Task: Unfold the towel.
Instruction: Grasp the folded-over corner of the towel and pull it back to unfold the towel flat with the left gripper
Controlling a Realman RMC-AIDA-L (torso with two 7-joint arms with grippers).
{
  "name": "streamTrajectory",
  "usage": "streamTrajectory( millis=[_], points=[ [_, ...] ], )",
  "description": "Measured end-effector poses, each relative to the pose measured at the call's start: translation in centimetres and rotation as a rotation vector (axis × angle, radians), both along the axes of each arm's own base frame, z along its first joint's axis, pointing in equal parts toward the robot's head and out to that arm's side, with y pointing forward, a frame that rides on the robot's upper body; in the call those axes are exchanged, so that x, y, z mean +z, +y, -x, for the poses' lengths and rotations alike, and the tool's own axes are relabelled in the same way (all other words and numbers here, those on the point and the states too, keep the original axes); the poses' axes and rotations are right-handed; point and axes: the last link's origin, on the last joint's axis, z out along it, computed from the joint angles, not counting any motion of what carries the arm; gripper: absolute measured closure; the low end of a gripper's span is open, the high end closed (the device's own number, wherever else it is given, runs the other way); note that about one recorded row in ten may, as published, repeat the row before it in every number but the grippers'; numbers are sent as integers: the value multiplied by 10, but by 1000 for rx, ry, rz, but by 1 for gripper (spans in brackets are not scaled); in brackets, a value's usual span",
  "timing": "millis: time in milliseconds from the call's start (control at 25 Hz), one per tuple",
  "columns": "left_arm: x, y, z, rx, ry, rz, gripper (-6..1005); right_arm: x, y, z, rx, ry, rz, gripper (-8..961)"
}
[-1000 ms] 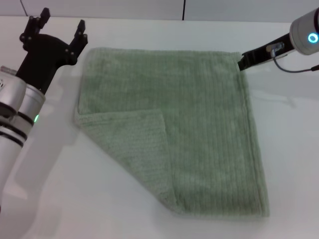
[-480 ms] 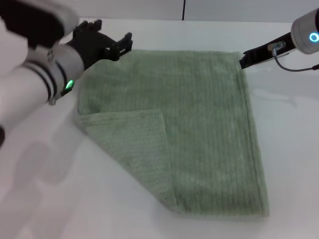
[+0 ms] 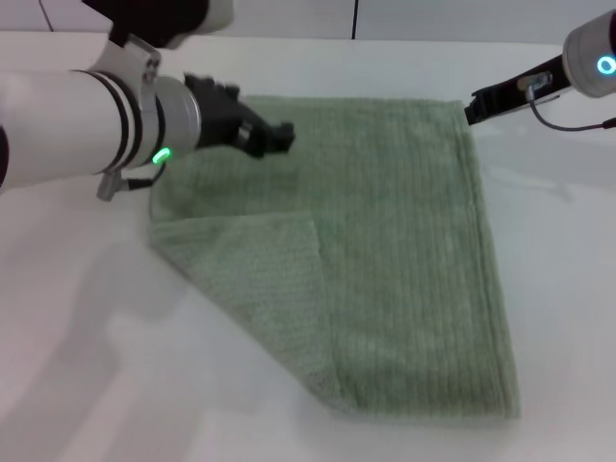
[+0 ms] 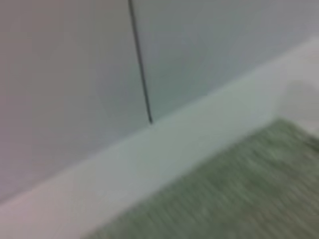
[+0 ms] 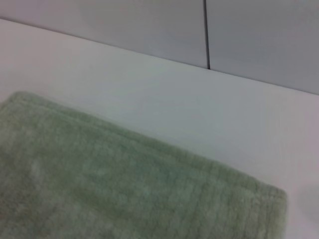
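The sage-green towel (image 3: 385, 241) lies flat on the white table (image 3: 87, 366). Its near-left corner is folded over into a triangular flap (image 3: 260, 279). My left gripper (image 3: 260, 120) is open and empty, pointing right just above the towel's far-left part. My right gripper (image 3: 472, 109) is at the towel's far-right corner, with its tip in the air, clear of the hem. The left wrist view shows a blurred stretch of towel (image 4: 239, 199) below the wall. The right wrist view shows a towel corner (image 5: 99, 189) lying flat on the table.
A pale wall with a dark vertical seam (image 3: 354, 17) runs along the table's far edge. A cable (image 3: 568, 125) hangs from the right arm. Bare white tabletop surrounds the towel on the left, right and front.
My left arm has swung in from the table's far left, and its gripper is now over the towel's far-left part. The right arm and the towel have barely moved.
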Motion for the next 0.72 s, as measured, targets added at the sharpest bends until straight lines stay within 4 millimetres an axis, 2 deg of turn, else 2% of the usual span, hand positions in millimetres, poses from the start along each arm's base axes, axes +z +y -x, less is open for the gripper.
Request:
streamTrajectory(
  millis=[400, 720],
  points=[
    [-24, -19, -6, 5, 77, 134, 245, -16, 3, -8, -17, -39, 6, 953],
    [-32, -19, -14, -17, 93, 164, 247, -30, 3, -11, 0, -61, -2, 953]
  ],
)
